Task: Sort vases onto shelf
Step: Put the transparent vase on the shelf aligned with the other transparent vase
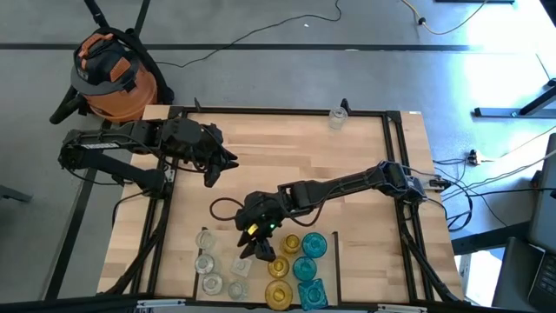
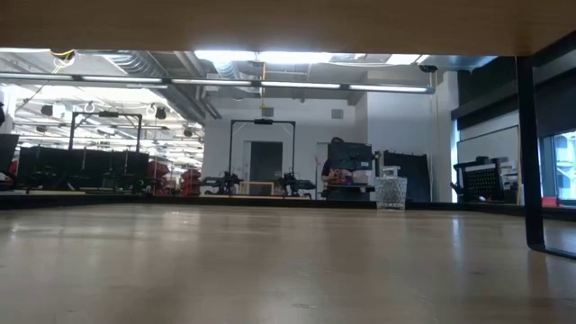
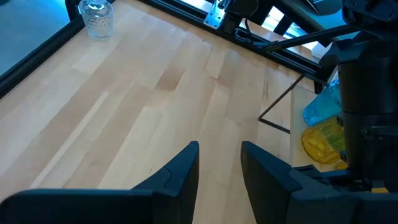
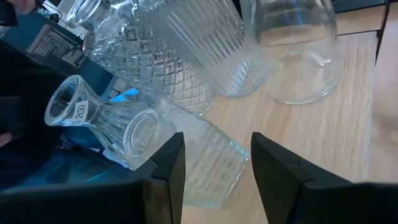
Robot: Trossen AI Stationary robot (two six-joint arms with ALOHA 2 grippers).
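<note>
Clear (image 1: 208, 261), amber (image 1: 280, 268) and teal (image 1: 307, 268) vases stand in groups on the shelf (image 1: 258, 291) at the table's near edge. My right gripper (image 1: 254, 254) reaches over them from the right. It hovers part open over a clear ribbed square vase (image 4: 208, 165) beside the clear group. In the right wrist view other clear vases (image 4: 149, 62) stand close beyond it. One more clear vase (image 1: 337, 116) (image 3: 96, 15) stands alone at the far edge. My left gripper (image 1: 224, 165) (image 3: 219, 152) hovers open over the far left of the table, holding nothing. My right gripper holds nothing between its two fingers. The fingers slant down from the table's far right toward the near left. The square vase stands upright, its neck and mouth (image 4: 142, 134) pointing up. Its base rests on the shelf.
Black frame rails (image 1: 395, 148) run along the table's sides. An orange and black shop vacuum (image 1: 109, 74) stands off the far left corner. Bare wood (image 1: 304, 156) lies between the lone far vase and the shelf.
</note>
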